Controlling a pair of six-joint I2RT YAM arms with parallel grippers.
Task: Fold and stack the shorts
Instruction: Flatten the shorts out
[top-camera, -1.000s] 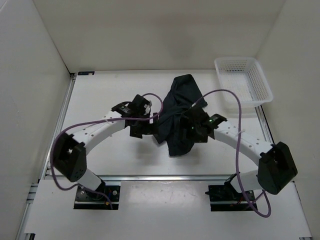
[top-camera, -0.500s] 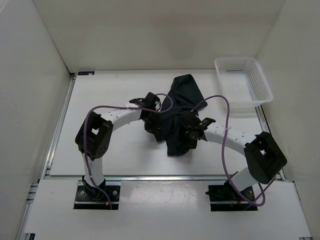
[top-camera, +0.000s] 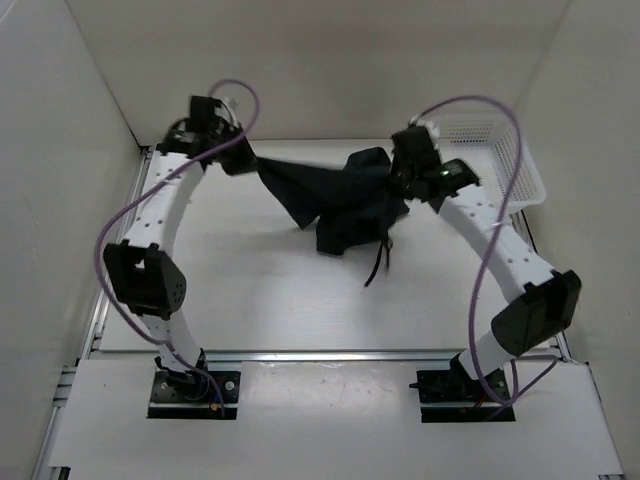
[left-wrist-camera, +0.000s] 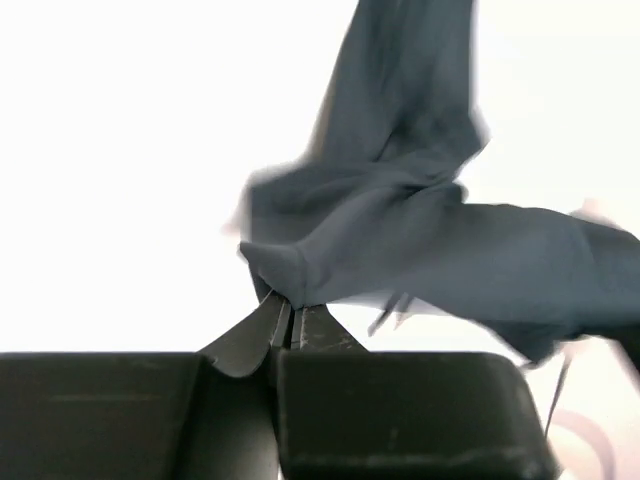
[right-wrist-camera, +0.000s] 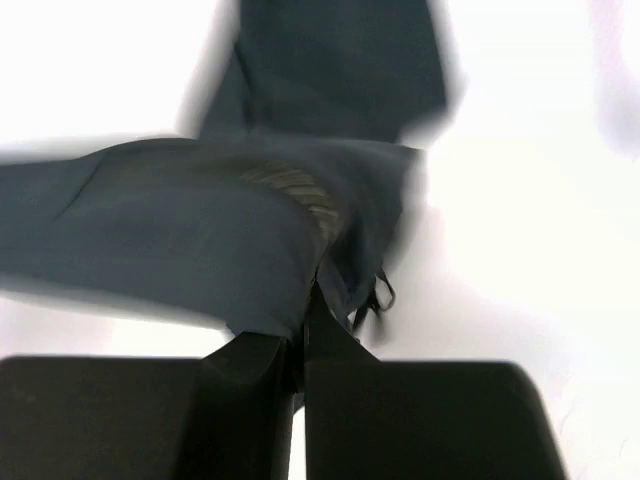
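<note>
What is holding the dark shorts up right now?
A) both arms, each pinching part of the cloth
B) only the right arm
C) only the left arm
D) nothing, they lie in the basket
A: the left gripper and the right gripper are each shut on the shorts, which stretch between them.

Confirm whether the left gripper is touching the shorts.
Touching. The left wrist view shows the left gripper with its jaws pinched shut on a corner of the shorts, and the fabric runs straight out from between the fingertips.
</note>
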